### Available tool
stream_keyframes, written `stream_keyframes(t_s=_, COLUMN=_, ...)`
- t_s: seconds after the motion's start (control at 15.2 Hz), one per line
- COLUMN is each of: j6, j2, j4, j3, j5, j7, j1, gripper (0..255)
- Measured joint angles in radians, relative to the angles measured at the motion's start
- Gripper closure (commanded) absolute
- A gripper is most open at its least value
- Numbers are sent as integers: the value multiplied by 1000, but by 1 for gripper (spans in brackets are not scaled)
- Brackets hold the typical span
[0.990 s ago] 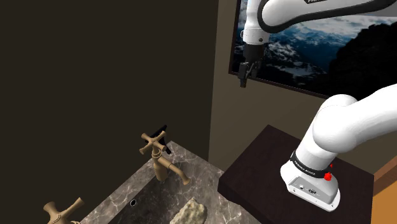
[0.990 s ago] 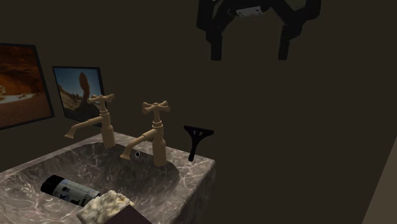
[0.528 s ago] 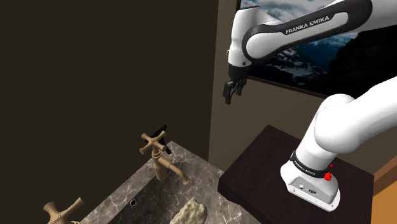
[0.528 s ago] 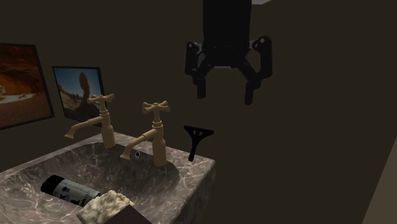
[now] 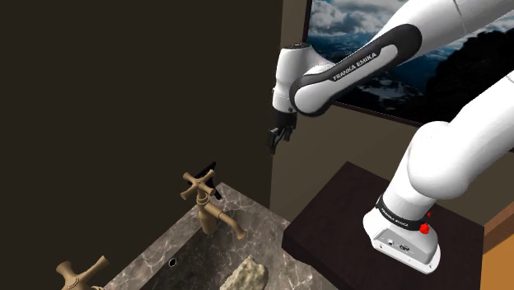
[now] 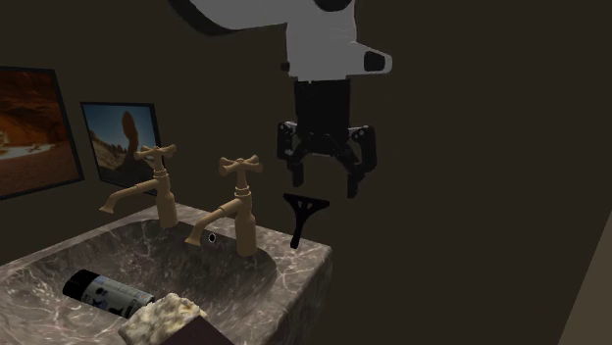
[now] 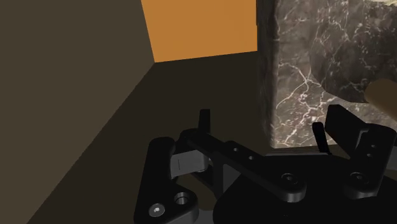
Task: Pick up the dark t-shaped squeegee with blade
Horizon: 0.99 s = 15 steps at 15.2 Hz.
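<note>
Jaws apart; squeegee [image 6: 301, 218] upright (blade up)

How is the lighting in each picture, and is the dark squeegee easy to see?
Second exterior view: dim; the black squeegee barely stands out from the dark wall, like the open gripper above it. Shoulder view: dark wall at its left, but the white arm is brightly lit. Wrist view: the lightest; the orange surface and the marbled sink wall show clearly.
</note>
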<state>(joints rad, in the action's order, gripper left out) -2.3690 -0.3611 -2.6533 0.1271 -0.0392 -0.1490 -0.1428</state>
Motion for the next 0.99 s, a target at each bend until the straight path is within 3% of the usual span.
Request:
stream_keyframes(t_s=0.46, j6=-260, j2=264, j4=56, j3=78, j5=78, j7=-127, j1=-4, gripper=0)
stream_keyframes(t_s=0.66, j6=-358, j2=400, j4=110, j3=93, j5=172, j7=-219, j1=-7, gripper=0)
stream_keyframes(t_s=0.99, j6=-464, j2=607, j4=235, j3=51, j5=366, j7=-410, j1=-79, gripper=0)
